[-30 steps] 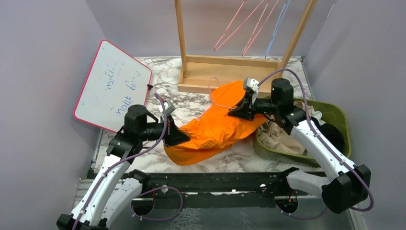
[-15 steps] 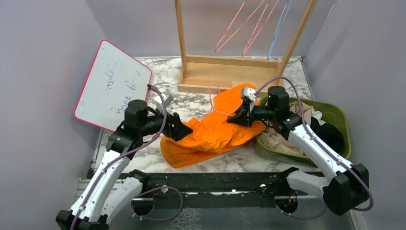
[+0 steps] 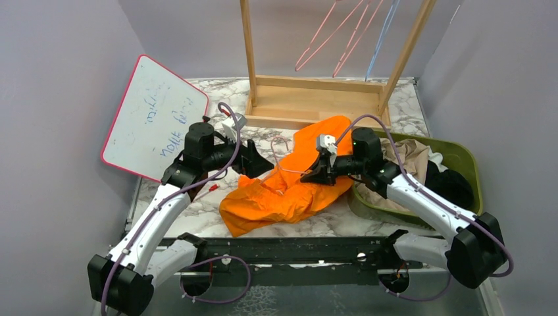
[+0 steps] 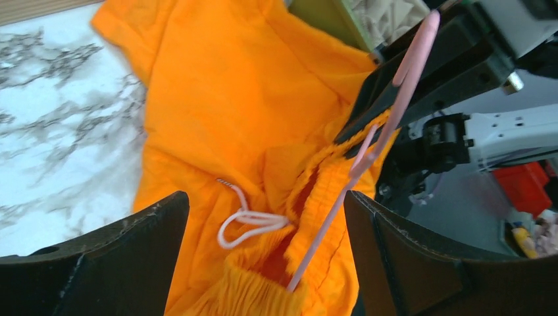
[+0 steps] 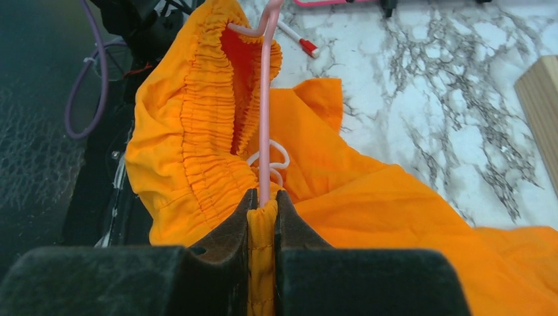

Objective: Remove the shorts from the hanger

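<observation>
Near the front edge of the table (image 3: 408, 112), the orange shorts (image 3: 276, 197) lie crumpled on the marble, dragged closer to the arm bases than one second ago. The right gripper (image 5: 263, 205) stays pinched tight on the gathered waistband together with the wire of the pink hanger (image 5: 265, 99), which still sits inside the waist. The left gripper (image 3: 260, 161) has released the cloth and moved away, its fingers wide apart and empty. I judge that pulling the hanger out comes next. Bare marble lies to the left. The green bin (image 3: 470, 164) at the right and the wooden rack (image 3: 316, 99) behind limit the room.
</observation>
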